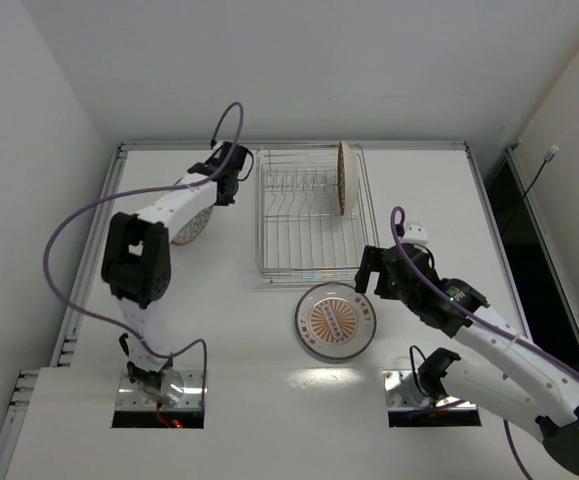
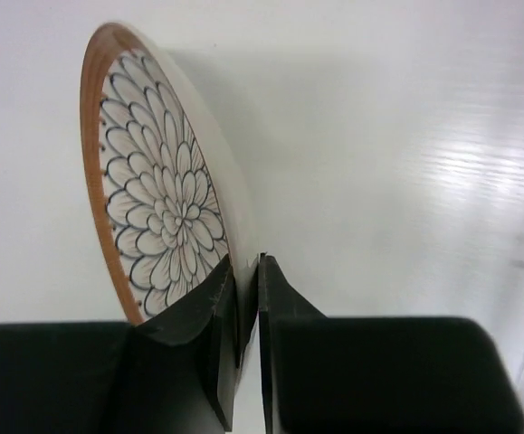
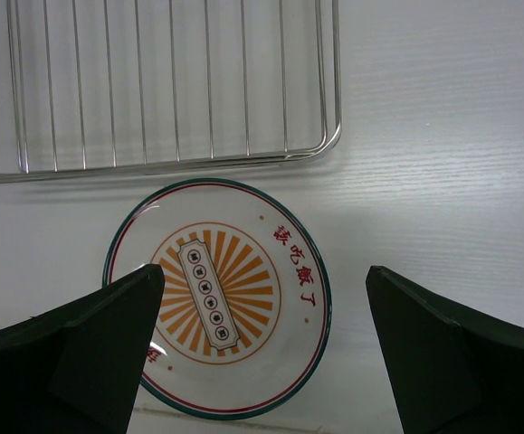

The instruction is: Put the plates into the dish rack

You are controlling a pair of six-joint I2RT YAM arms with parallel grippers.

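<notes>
Sunburst plate (image 1: pixel 336 320) lies flat, face-up, beside dish rack (image 1: pixel 299 272).

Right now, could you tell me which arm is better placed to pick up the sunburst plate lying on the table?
The right. The right gripper hangs open close by the sunburst plate, facing it, whereas the left gripper is shut on the floral plate beside the dish rack.

High overhead view down on white table (image 1: pixel 219 330); close wrist views, right's round sunburst plate (image 1: pixel 337 320) and silver wire rack (image 1: pixel 299 230) shared overhead.
</notes>
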